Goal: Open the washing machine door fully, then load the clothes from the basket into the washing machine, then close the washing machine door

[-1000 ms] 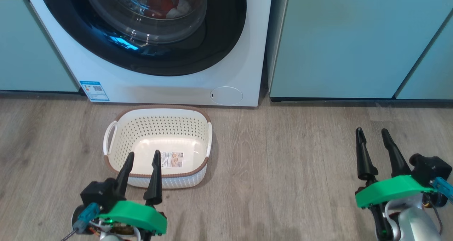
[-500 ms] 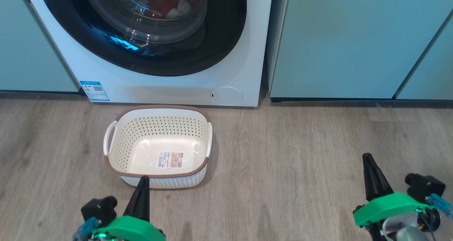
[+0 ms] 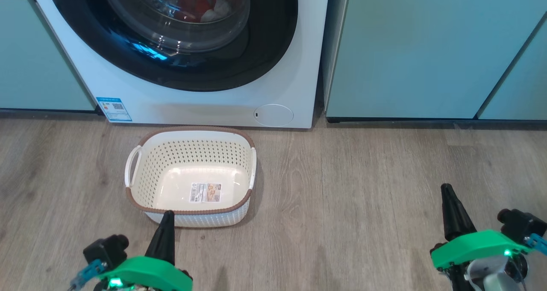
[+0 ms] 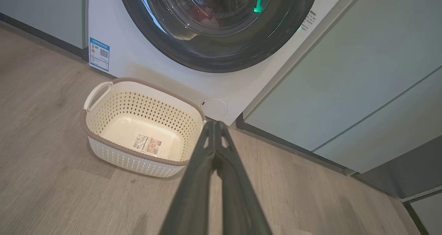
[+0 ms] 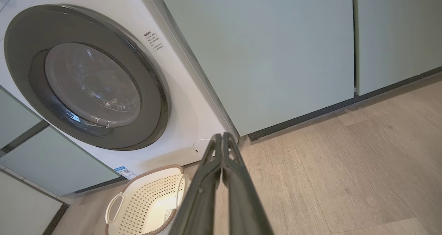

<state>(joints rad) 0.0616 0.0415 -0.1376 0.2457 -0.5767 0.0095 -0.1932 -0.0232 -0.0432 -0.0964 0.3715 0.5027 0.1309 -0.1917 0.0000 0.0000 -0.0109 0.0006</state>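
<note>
The basket [image 3: 192, 154] stands on the floor [image 3: 342, 188] just before the washing machine [image 3: 205, 107]. The clothes [image 3: 196, 2] lie inside it, behind the washing machine door [image 3: 265, 47]. Cabinets [image 3: 406, 47] flank the machine. The left pincer [image 3: 167, 216] hangs just before the basket, with the right pincer [image 3: 447, 190] well apart to its right.

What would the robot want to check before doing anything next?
1. Door flush against the washer: ok.
2. Door latched: cannot tell.
3. Clothes inside, seen through the door: ok.
4. Basket holds no clothes: ok.
5. Left gripper shut, empty: ok.
6. Right gripper shut, empty: ok.
</note>
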